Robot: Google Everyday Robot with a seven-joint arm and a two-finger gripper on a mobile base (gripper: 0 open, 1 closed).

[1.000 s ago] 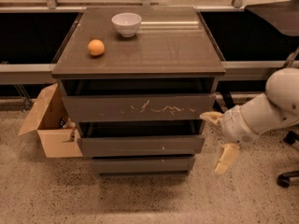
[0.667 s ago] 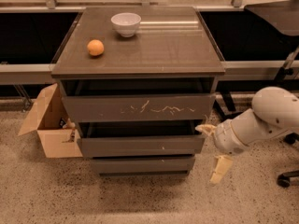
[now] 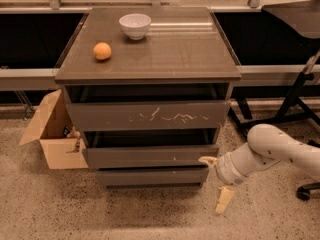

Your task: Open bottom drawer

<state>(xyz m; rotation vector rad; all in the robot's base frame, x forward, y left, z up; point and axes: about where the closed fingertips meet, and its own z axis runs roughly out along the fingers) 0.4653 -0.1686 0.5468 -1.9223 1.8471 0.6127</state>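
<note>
Your gripper (image 3: 216, 180) sits lower and further left than a second ago, jaws spread wide, just beside the right end of the bottom drawer (image 3: 152, 176) at lower centre. The drawer looks shut, so you're lining up, not pulling.

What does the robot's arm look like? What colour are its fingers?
The arm is smooth, round and white, like a fat tube, with a greyish band at the wrist. Its gripper, low down just right of the bottom drawer, has two flat, pale yellowish fingers. No cables show on it.
</note>
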